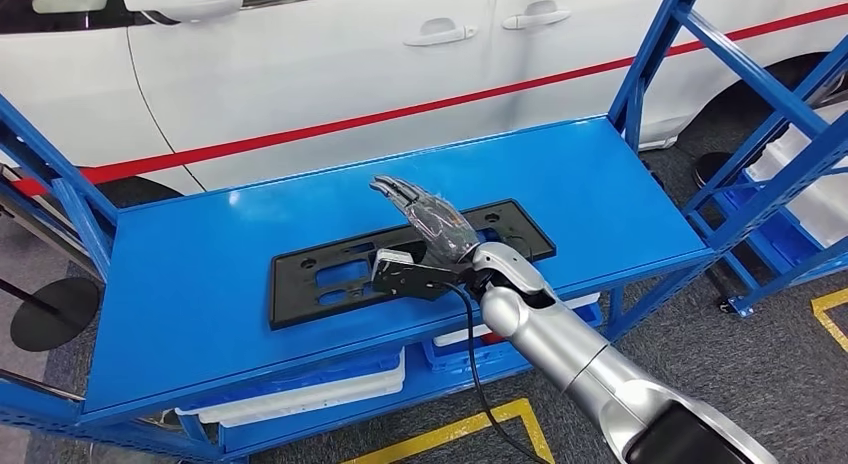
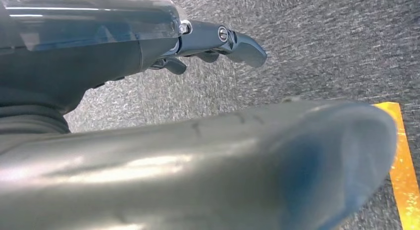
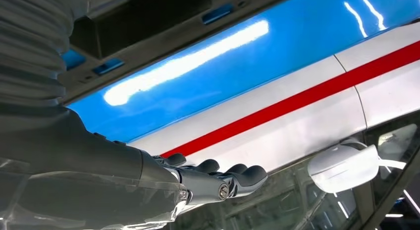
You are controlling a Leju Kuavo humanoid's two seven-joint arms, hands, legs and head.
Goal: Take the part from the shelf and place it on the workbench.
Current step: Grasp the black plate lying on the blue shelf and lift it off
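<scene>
A flat black plastic part (image 1: 330, 274) with rectangular cut-outs lies on the blue shelf top (image 1: 190, 284). My right hand (image 1: 430, 219) is stretched out over the part's right half, fingers straight and pointing toward the car, holding nothing. In the right wrist view the hand (image 3: 218, 180) stands apart from the part (image 3: 163, 17), with the shelf surface (image 3: 257, 66) and the car showing between them. My left hand (image 2: 213, 39) hangs over grey floor, fingers loosely extended and empty.
A white car (image 1: 300, 74) with a red stripe stands right behind the shelf. Blue uprights (image 1: 640, 74) frame the shelf, with another blue rack (image 1: 790, 144) at right. White and blue bins (image 1: 300, 394) sit below. Yellow floor tape (image 1: 480, 424) runs in front.
</scene>
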